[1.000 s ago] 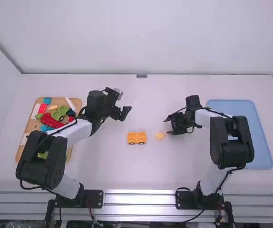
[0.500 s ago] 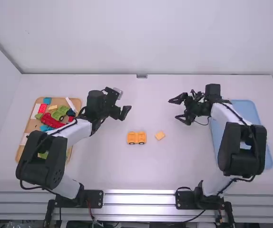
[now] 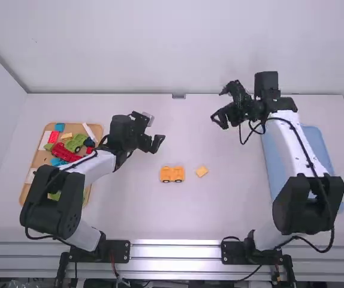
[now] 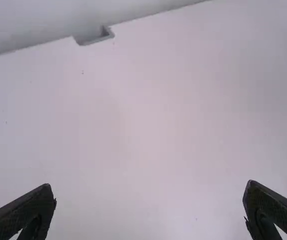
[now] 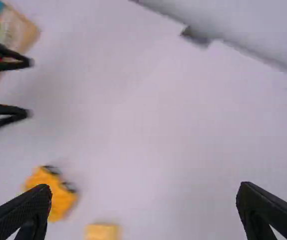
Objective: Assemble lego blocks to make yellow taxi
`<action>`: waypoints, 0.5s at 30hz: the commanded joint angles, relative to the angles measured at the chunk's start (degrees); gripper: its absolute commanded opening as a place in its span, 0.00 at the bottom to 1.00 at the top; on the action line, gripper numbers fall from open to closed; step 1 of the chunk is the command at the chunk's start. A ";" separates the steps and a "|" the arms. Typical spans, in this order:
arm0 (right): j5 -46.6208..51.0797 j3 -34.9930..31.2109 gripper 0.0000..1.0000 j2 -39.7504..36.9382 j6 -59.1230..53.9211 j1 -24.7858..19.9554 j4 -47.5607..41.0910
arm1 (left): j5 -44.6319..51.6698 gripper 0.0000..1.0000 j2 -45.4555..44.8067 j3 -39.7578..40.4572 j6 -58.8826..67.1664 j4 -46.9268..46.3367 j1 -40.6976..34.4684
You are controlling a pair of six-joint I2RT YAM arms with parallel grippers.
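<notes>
The orange-yellow plastic toy car body with black wheels is sitting mid-scene on the white table, apparently partly built; the small square light-orange block is lying loose just right, probably awaiting joining. The body's long axis is running left-right (its front is eluding me). Farther out, left gripper and right gripper are hanging wide apart-fingered, gripping nothing.

2 grippers, fingers spread wide.
</notes>
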 commanded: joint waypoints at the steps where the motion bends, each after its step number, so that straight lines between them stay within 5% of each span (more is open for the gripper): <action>1: 9.60 0.90 0.98 -0.74 -5.20 1.29 1.99 | 2.40 0.99 -1.33 0.33 0.72 -1.49 0.09; 3: 7.96 0.90 0.99 -0.74 -10.27 2.19 1.62 | 6.84 0.99 -1.33 0.33 5.99 -2.75 0.11; 10: -16.70 -4.96 0.99 0.81 -60.30 0.28 -11.87 | 32.83 0.99 -1.33 0.33 44.37 -18.40 0.04; 15: -25.24 -10.75 0.99 4.42 -69.64 -2.80 -11.80 | 38.80 0.99 0.22 0.33 60.11 -25.53 0.09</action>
